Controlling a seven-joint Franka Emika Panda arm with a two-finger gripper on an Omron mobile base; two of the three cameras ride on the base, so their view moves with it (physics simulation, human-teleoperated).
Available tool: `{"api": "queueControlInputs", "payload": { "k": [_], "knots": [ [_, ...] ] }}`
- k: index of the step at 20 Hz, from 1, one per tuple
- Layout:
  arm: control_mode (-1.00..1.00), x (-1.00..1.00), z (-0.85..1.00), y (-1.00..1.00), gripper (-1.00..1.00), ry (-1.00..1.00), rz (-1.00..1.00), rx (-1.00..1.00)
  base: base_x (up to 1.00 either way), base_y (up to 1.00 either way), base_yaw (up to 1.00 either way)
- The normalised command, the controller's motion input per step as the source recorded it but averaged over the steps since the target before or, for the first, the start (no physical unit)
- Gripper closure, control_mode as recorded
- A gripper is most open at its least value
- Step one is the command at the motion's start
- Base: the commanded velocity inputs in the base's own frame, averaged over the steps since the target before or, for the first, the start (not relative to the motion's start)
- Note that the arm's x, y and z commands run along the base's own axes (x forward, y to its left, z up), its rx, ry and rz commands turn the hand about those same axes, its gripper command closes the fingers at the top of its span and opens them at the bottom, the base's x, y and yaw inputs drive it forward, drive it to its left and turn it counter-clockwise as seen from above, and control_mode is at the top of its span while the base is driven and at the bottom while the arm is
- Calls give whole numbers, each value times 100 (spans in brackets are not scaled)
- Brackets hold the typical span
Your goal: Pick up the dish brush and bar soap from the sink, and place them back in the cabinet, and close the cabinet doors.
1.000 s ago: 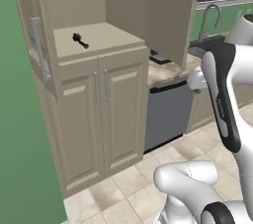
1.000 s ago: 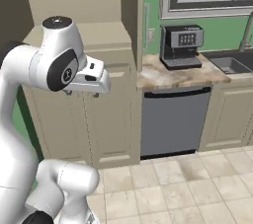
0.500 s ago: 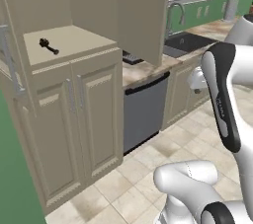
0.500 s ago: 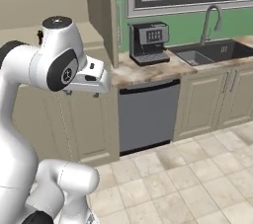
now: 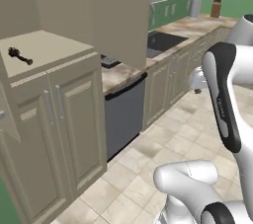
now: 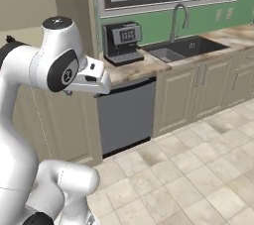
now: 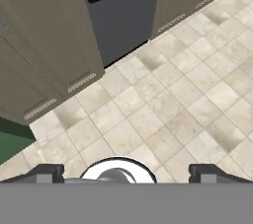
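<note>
The gripper [image 7: 126, 172] points down at the tiled floor [image 7: 168, 99] with its fingers spread wide and nothing between them. Much free floor lies in front of the dark dishwasher [image 5: 123, 117] and the low counter cabinets [image 6: 186, 95]. The dish brush [image 5: 19, 56] lies on the open shelf of the cabinet [image 5: 44, 50], near its left edge. The right base view adds the sink [image 6: 183, 48], its faucet [image 6: 177, 18] and a coffee machine [image 6: 122, 43] beside it.
</note>
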Motion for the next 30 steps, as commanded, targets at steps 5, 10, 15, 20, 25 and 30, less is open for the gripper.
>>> {"api": "queueControlInputs", "payload": {
  "k": [5, 10, 15, 20, 25, 30],
  "knots": [
    [100, 0, 0, 0, -100, 0, 0, 0, 36, 26, -31],
    [100, 0, 0, 0, -100, 0, 0, 0, 39, 29, -30],
    [100, 0, 0, 0, -100, 0, 0, 0, 37, 11, -26],
    [100, 0, 0, 0, -100, 0, 0, 0, 26, -3, -20],
    [100, 0, 0, 0, -100, 0, 0, 0, 12, -5, -22],
    [100, 0, 0, 0, -100, 0, 0, 0, 10, -1, -28]
  ]
}}
